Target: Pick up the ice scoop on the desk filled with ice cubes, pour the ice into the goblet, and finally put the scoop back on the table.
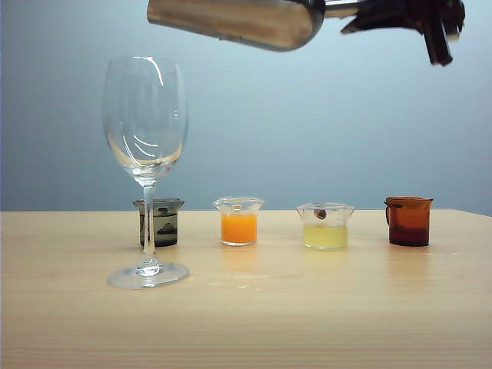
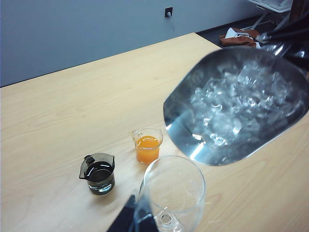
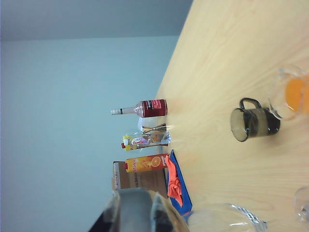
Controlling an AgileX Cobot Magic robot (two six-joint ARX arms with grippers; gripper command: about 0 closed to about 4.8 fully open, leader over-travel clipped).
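The clear goblet [image 1: 145, 131] stands upright and empty on the light-wood desk [image 1: 323, 307], left of centre. High above it hangs the shiny ice scoop [image 1: 238, 21], roughly level, its open end over the goblet's rim. In the left wrist view the ice cubes [image 2: 231, 108] fill the ice scoop [image 2: 193, 140] just above the goblet [image 2: 174, 188]. My right gripper [image 1: 403, 15] is shut on the scoop's handle [image 3: 137, 212] at the upper right of the exterior view. Only a dark finger of my left gripper [image 2: 129, 220] shows, close beside the goblet; its opening is hidden.
Behind the goblet stands a row of small beakers: dark grey [image 1: 159, 221], orange [image 1: 239, 221], yellow [image 1: 325, 225] and brown [image 1: 408, 221]. At the desk's far end are a red bottle [image 3: 145, 108], a juice carton [image 3: 145, 163], a box [image 3: 140, 179] and a blue cloth [image 3: 176, 186].
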